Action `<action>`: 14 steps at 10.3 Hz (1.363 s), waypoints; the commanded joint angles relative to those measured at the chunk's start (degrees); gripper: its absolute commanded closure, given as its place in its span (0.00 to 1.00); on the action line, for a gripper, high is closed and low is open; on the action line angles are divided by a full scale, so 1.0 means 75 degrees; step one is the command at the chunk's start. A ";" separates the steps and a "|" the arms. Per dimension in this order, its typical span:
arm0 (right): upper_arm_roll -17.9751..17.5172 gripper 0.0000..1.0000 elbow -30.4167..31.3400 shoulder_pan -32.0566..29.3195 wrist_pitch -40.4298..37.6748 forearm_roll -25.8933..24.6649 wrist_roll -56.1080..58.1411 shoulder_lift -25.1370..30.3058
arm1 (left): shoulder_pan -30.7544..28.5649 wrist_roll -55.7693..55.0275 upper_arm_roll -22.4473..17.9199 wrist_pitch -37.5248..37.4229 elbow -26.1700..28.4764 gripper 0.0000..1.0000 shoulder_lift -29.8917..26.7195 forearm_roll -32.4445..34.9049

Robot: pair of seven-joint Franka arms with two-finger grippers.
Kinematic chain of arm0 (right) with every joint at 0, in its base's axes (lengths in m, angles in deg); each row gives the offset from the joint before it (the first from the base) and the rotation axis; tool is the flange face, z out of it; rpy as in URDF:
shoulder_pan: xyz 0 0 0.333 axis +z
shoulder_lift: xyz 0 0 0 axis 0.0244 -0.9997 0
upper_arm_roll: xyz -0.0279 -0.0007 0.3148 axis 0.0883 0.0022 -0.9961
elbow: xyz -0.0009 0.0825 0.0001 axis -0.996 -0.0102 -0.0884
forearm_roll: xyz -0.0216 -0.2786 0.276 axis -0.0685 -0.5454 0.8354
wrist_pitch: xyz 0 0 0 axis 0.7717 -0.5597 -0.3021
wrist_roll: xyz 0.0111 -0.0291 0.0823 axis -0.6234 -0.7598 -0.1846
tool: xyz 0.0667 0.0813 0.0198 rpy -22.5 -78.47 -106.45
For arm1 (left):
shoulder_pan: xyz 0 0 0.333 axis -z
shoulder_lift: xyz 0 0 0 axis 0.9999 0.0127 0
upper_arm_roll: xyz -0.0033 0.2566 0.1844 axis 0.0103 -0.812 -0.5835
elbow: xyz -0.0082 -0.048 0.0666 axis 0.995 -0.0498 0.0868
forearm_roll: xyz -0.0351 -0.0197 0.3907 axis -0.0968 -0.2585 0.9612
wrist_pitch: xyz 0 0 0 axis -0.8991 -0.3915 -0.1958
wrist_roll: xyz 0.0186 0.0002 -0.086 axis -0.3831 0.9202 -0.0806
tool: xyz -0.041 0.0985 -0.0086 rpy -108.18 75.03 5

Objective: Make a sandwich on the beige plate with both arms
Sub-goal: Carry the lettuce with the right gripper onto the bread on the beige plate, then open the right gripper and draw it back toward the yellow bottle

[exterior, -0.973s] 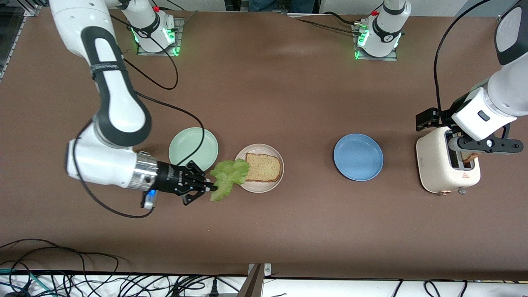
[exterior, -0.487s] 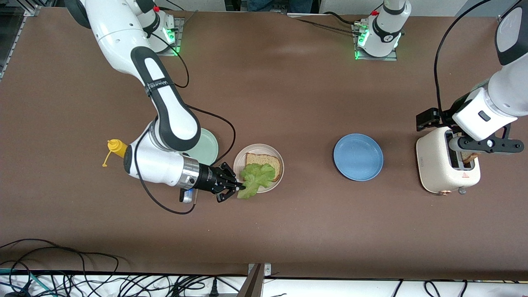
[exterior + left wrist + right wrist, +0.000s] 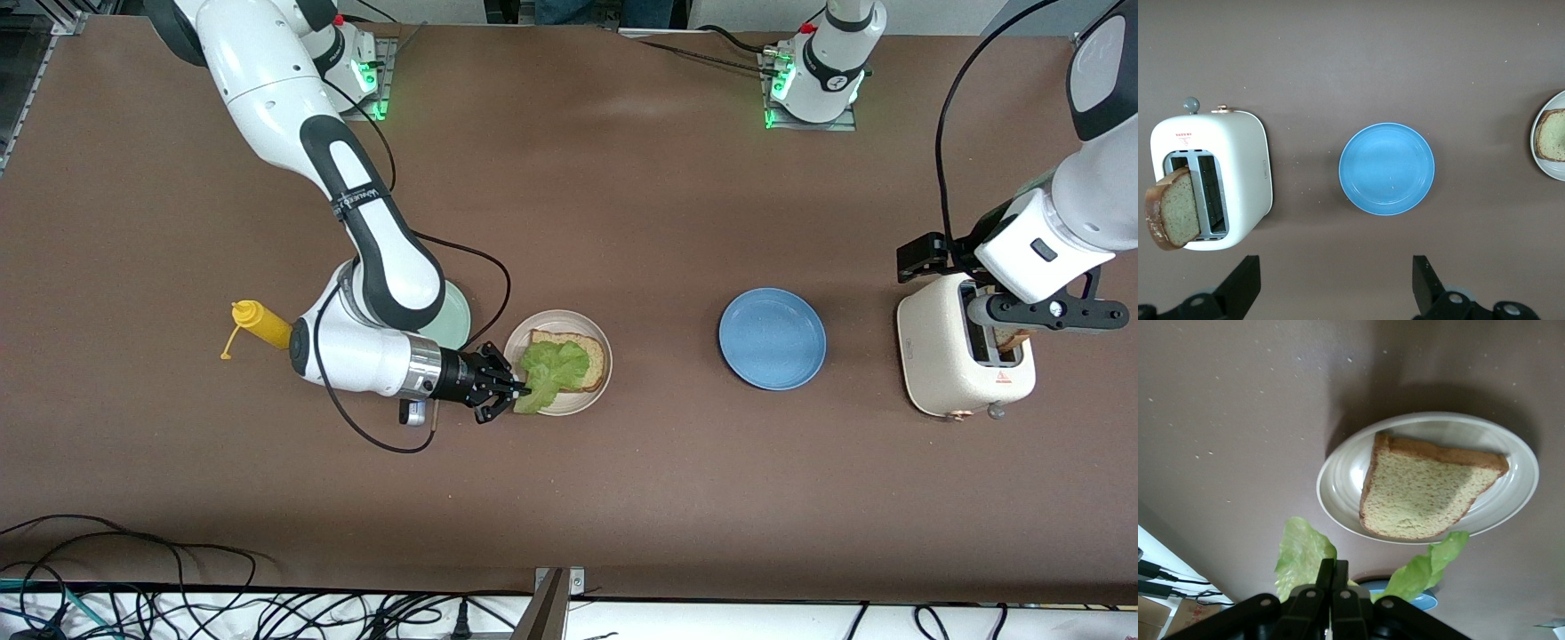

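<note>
One tan bread slice (image 3: pixel 587 357) lies on the beige plate (image 3: pixel 557 315). My right gripper (image 3: pixel 516 391) is shut on the edge of the green lettuce leaf (image 3: pixel 549 369), which hangs over the bread and the plate's nearer rim. The right wrist view shows the shut gripper (image 3: pixel 1333 572), the lettuce (image 3: pixel 1301 550), the bread (image 3: pixel 1425 490) and the plate (image 3: pixel 1338 480). A second bread slice (image 3: pixel 1011 340) stands in the toaster (image 3: pixel 942 364). My left gripper (image 3: pixel 1045 313) hovers open and empty over the toaster. In the left wrist view (image 3: pixel 1335 287) that slice (image 3: pixel 1171 210) sticks out of the slot.
A mint-green plate (image 3: pixel 455 313) lies beside the beige plate, partly under my right arm. A yellow squeeze bottle (image 3: pixel 262 324) lies left of the right arm's forearm. A blue plate (image 3: pixel 772 338) sits between the beige plate and the toaster, also in the left wrist view (image 3: pixel 1387 168).
My right gripper has carried the lettuce from beside the mint-green plate to over the bread on the beige plate. The yellow bottle has come into view. The left arm has not moved.
</note>
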State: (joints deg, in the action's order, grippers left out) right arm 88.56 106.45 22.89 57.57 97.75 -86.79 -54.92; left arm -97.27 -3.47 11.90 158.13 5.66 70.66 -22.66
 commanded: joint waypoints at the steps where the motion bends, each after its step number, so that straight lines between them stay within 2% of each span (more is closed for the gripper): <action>1: 0.0062 1.00 0.0322 0.0206 0.0030 -0.0006 0.0112 0.0131 | -0.0047 0.0149 -0.0002 -0.0011 -0.0023 0.00 -0.0036 -0.0080; 5: 0.0073 1.00 0.0440 0.0312 0.0135 -0.0427 0.0335 -0.0010 | -0.0047 0.0161 -0.0002 -0.0011 -0.0023 0.00 -0.0036 -0.0091; 12: 0.0073 1.00 0.0428 0.0312 0.0171 -0.0440 0.0347 -0.0057 | -0.0071 0.0161 -0.0002 -0.0011 -0.0023 0.00 -0.0036 -0.0115; 14: 0.0085 0.76 0.0428 0.0312 0.0171 -0.0440 0.0347 -0.0069 | -0.0082 0.0161 -0.0002 -0.0011 -0.0023 0.00 -0.0036 -0.0126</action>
State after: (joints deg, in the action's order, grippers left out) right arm 88.99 109.48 24.87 57.92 95.15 -84.60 -55.36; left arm -97.48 -3.46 11.88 158.12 5.67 70.66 -22.66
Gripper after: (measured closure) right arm 0.877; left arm 0.000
